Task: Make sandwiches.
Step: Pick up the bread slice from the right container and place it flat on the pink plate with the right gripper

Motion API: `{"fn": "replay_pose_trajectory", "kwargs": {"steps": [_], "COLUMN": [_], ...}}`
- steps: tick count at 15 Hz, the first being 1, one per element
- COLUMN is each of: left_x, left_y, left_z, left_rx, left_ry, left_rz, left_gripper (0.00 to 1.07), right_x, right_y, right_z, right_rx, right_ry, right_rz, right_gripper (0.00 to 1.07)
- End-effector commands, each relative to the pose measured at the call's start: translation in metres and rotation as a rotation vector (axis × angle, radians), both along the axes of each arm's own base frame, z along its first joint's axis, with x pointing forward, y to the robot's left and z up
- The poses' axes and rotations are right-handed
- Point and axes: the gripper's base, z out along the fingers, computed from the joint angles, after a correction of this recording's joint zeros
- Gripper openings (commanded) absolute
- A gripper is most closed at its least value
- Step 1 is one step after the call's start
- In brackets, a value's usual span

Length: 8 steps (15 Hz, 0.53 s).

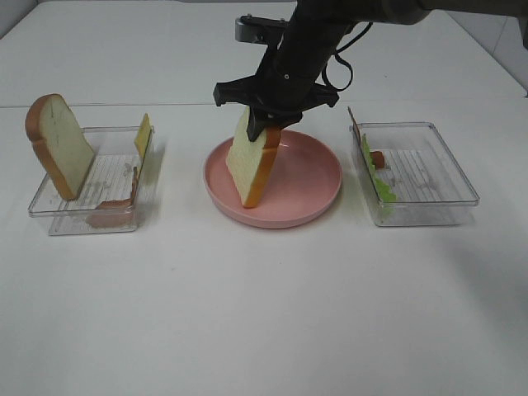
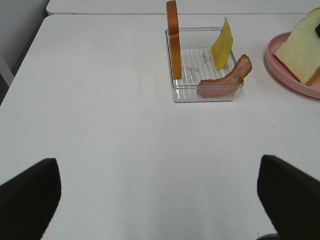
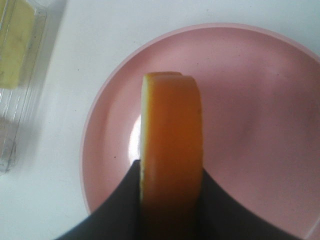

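My right gripper (image 1: 268, 124) is shut on a white bread slice (image 1: 252, 165) with an orange-brown crust and holds it upright and tilted over the pink plate (image 1: 309, 177). The slice's lower corner is at or just above the plate. In the right wrist view the crust edge (image 3: 172, 145) stands between the dark fingers (image 3: 220, 210) over the plate (image 3: 250, 100). A second bread slice (image 1: 59, 144) leans in the left clear tray (image 1: 107, 177) with a yellow cheese slice (image 1: 143, 134) and bacon (image 1: 120, 202). My left gripper (image 2: 160, 200) is open over bare table, well short of that tray (image 2: 205, 95).
The right clear tray (image 1: 429, 177) holds a green lettuce leaf (image 1: 381, 188) and a reddish-brown piece (image 1: 377, 158). White table surrounds the plate and both trays. My left arm does not show in the high view.
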Motion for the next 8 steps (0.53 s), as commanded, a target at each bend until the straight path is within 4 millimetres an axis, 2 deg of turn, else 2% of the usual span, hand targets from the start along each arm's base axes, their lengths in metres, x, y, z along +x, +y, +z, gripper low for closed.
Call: {"fn": "replay_pose_trajectory", "kwargs": {"steps": [1,3,5,6,8], "left_x": [-0.0008,-0.0008,-0.0008,-0.0008,-0.0008], "left_y": [-0.0001,-0.0001,-0.0001,-0.0001,-0.0001], "left_z": [0.0000,0.0000,0.0000,0.0000,0.0000], "left_rx": [-0.001,-0.001,-0.001,-0.001,-0.001], "left_ry": [-0.010,-0.010,-0.010,-0.010,-0.010], "left_rz": [-0.006,-0.006,-0.006,-0.006,-0.006], "left_gripper": [1.00,1.00,1.00,1.00,1.00], "right_x": [0.0026,0.0020,0.0015,0.0015,0.0019], "right_y": [-0.0019,-0.0022,-0.0032,-0.0033,-0.0050], "right_z": [-0.0013,-0.0015,-0.0020,-0.0020,-0.0024], "right_rx": [-0.002,-0.006,-0.019,-0.021,-0.042], "right_ry": [-0.008,0.000,0.004,0.004,-0.003], "right_rz": [-0.019,-0.019,-0.014,-0.013,-0.006], "right_gripper": [0.00,0.02,0.23,0.29,0.65]}}
